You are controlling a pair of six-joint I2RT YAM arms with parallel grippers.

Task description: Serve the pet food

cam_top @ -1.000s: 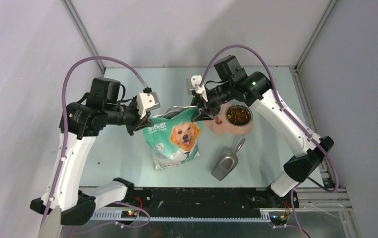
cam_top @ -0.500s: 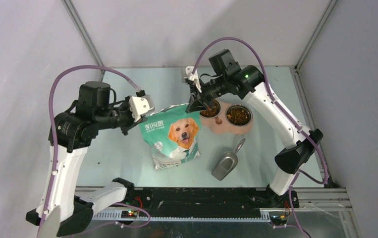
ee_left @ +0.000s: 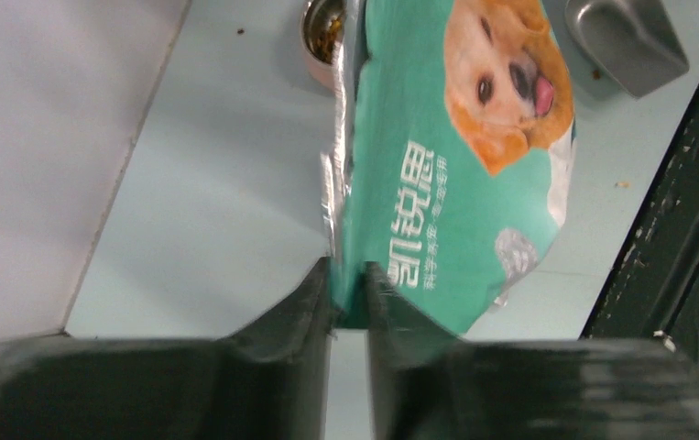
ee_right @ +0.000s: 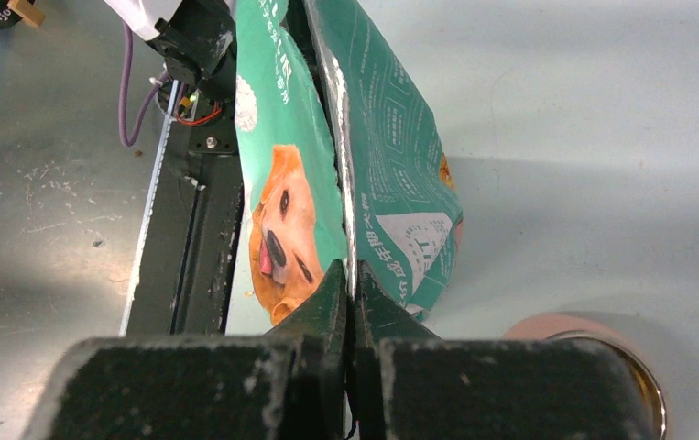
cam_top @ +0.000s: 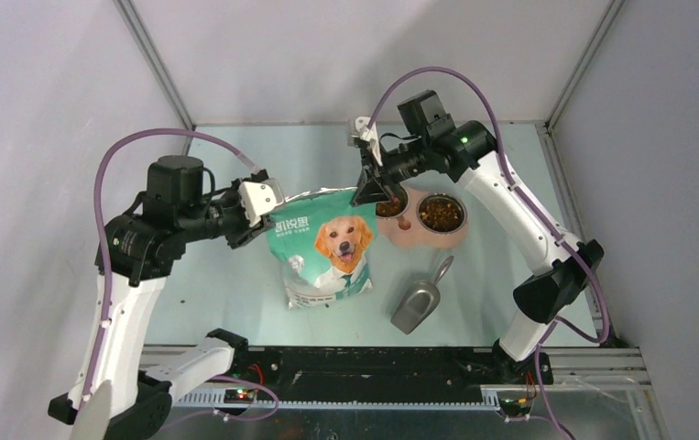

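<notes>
Teal bag (ee_right: 391, 183) corner vanishes inside the clamped right tool (ee_right: 352, 278).

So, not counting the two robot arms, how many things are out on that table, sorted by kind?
Teal food bag: 1
Grey metal scoop: 1
Pink bowl stand: 1
Metal bowls holding kibble: 2
Total: 5
</notes>
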